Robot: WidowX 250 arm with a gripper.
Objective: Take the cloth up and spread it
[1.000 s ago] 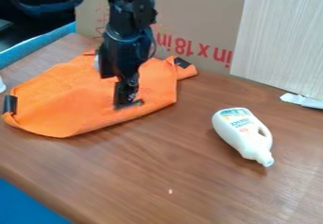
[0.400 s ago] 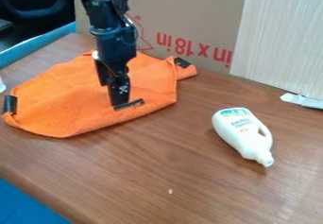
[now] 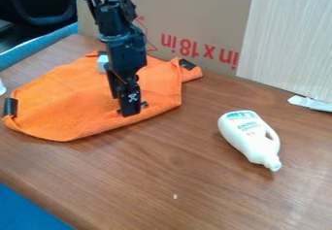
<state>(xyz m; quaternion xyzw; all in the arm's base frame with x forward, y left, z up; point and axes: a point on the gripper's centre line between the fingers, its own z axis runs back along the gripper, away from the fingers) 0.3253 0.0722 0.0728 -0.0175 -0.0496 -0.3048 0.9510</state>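
Observation:
The black gripper hangs down over the front right part of the orange cloth, its tip at a small black patch near the cloth's front edge. Whether it holds any of the fabric cannot be told. The cloth lies on the wooden table, with black patches at its left end and at its back right corner, where a flap sticks out to the right. Part of the cloth is hidden behind the arm.
A white bottle lies on its side at the right. A cardboard box stands along the back, with a pale wood-grain panel against it. A white scrap lies at the right edge. The table's edge runs along the lower left.
Compared with a second ago, the arm has shifted left and then slightly back right, and its tip now covers much of the front black patch. The cloth looks unmoved.

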